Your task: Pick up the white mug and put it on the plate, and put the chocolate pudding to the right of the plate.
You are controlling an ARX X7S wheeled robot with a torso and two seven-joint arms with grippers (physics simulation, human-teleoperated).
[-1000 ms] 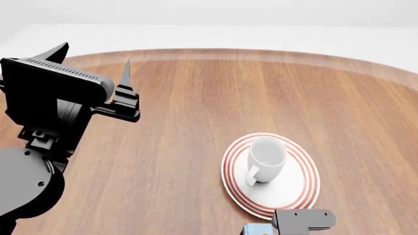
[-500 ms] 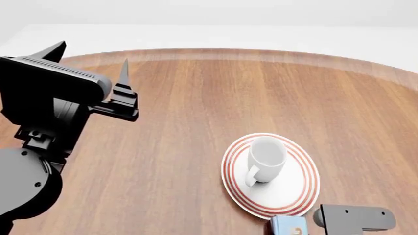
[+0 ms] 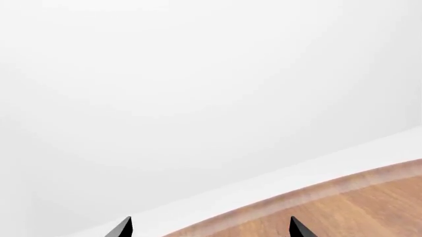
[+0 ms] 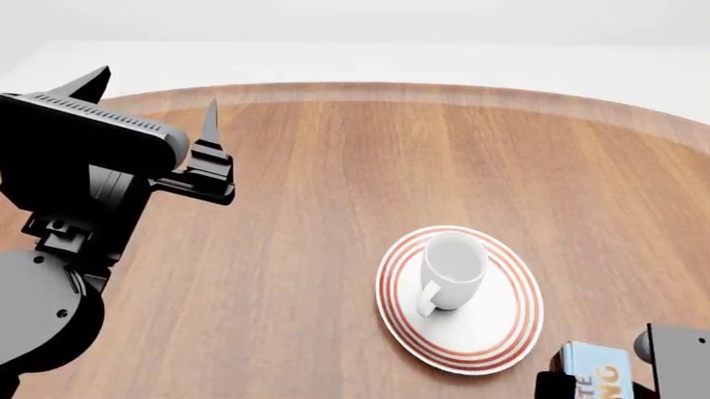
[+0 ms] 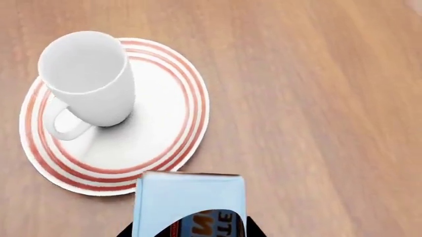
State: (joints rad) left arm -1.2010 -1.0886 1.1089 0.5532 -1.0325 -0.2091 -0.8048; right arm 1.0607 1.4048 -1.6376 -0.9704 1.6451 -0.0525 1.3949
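The white mug stands upright on the red-ringed plate, its handle toward me. In the right wrist view the mug sits inside the plate. The chocolate pudding, light blue with orange lettering, is at the plate's near right rim with my right gripper shut on it. That gripper shows a dark fingertip on each side of the carton. My left gripper is raised at the far left, open and holding nothing. Between its two fingertips, only the table edge shows.
The round wooden table has a pale rim at the back, with white floor beyond it. Bare wood lies to the right of the plate. My left arm's dark body fills the left side of the head view.
My right gripper has carried the pudding rightward along the plate's near rim, from below the plate to its right side. The left arm has barely moved. Mug and plate are still.
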